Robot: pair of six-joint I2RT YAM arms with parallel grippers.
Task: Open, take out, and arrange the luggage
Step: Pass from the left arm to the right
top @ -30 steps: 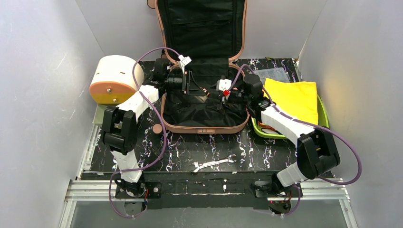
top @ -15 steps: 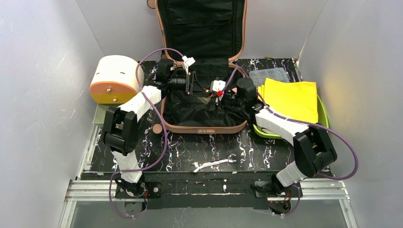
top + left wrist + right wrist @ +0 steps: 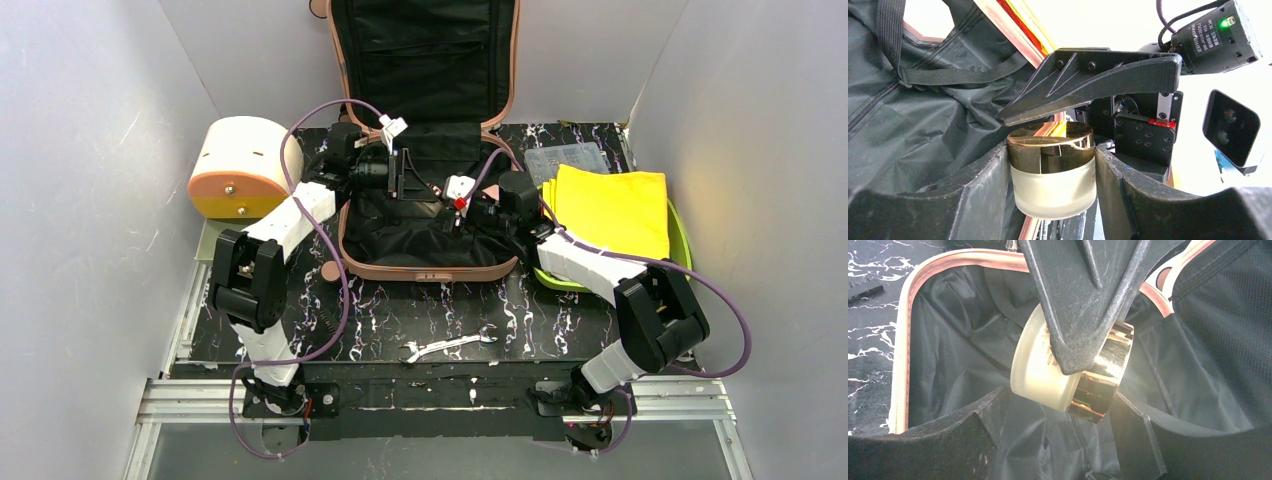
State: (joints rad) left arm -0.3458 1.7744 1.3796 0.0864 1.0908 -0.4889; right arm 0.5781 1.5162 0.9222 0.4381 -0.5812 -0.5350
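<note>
Between the pads of the left hand (image 3: 1050, 165) I had a small jar (image 3: 1053, 187) pinched. It had a frosted glass body and a shiny gold cap (image 3: 1050, 140), and the pads touched it on both sides. It sat upright in the left wrist view, cap up.

The right hand (image 3: 1060, 407) faced the left hand across the same jar. One right finger (image 3: 1088, 80) reached across just off the top of the cap. In the right wrist view the jar sat between the right hand's two fingers, with a left finger (image 3: 1083, 300) crossing in front. The right hand wasn't pressing on the jar but was spread just clear of it.

Directly below both hands was the luggage (image 3: 430, 272), a salmon-pink shell lying open on the table (image 3: 560, 310). Its black lining (image 3: 400, 235) was rumpled, with a black strap (image 3: 948, 75) loose over it. Its upper half (image 3: 425, 60) stood upright beyond the hands against the back wall, also lined black.

Left of the left hand, outside the luggage, a cream-and-orange drum-shaped box (image 3: 240, 165) sat near the shell. Right of the right hand, a yellow cloth (image 3: 615, 210) lay over a lime-green tray (image 3: 682, 245), with a clear packet (image 3: 567, 158) just beyond the cloth. Nearer the arm bases than either hand, apart from the luggage, a wrench (image 3: 447, 346) lay flat on the table.
</note>
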